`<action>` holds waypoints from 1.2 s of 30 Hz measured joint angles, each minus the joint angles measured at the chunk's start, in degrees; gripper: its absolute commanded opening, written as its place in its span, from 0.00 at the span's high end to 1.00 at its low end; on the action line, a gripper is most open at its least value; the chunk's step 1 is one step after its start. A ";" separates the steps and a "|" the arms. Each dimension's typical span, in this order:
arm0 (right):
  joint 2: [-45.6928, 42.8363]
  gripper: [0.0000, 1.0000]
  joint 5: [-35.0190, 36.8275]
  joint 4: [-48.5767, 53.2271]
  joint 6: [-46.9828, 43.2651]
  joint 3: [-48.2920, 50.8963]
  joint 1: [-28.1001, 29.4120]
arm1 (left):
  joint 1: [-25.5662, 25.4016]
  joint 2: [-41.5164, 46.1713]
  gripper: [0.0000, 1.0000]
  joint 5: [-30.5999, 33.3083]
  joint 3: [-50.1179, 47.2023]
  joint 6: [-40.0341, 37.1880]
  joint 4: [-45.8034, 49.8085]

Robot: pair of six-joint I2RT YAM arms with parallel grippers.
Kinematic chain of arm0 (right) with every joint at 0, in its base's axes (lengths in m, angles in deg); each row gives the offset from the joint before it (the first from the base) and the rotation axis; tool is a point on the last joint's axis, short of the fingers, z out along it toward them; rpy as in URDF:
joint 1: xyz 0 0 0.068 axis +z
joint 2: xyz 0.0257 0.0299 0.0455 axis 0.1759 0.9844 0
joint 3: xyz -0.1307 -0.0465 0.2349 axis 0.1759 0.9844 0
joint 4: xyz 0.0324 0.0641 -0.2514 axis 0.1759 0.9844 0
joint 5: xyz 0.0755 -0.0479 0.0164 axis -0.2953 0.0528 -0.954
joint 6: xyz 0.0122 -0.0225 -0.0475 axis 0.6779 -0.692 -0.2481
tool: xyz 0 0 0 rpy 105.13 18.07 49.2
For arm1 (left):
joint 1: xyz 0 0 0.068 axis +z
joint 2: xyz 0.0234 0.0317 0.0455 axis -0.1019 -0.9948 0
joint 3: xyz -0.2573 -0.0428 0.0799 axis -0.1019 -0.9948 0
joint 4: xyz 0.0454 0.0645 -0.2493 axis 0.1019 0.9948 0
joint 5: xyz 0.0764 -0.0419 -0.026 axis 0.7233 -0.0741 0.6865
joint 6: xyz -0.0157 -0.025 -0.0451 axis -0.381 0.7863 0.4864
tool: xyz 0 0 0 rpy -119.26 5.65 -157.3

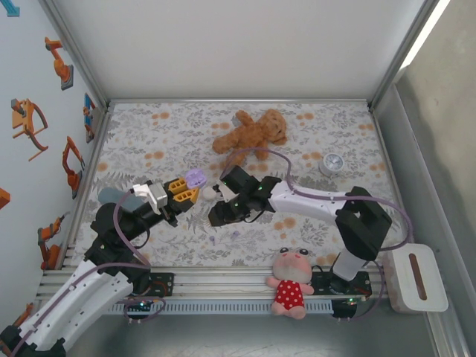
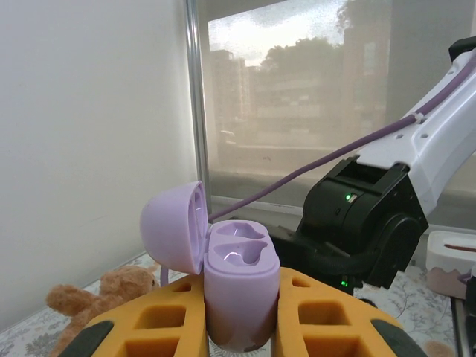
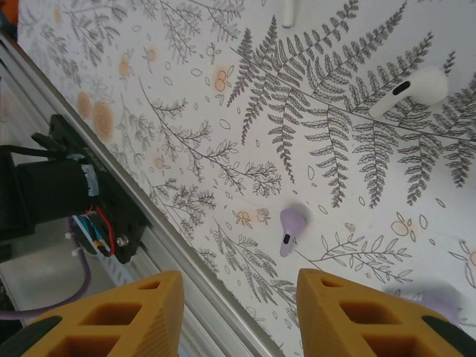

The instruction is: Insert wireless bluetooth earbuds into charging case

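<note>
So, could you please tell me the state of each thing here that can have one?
Purple charging case: lid open, both sockets empty, held upright.
Left gripper: shut on the purple charging case.
Right gripper: open, holding nothing, over the table.
Purple earbud: loose on the table, not in the case.
White earbud: loose on the table.

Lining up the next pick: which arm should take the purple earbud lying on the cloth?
Right. The right gripper hangs open over the purple earbud on the cloth. The left gripper is busy, shut on the open purple case.
</note>
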 measured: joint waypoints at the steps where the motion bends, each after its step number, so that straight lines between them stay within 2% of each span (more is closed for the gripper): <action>1: 1.29 0.59 -0.04 0.02 0.11 -0.42 0.37 | 0.00 0.15 0.94 0.00 0.00 -0.02 0.17; 6: 6.25 0.65 -0.24 0.44 0.35 -1.42 1.53 | 0.00 0.68 0.94 0.00 0.00 -0.17 1.16; 12: 9.51 0.67 -0.63 0.94 0.72 -2.03 2.12 | 0.00 0.90 0.94 0.04 0.00 -0.22 1.40; 36: 13.16 0.70 -1.70 2.80 -0.81 -4.68 2.97 | 0.00 0.81 0.94 0.20 0.04 -0.42 1.44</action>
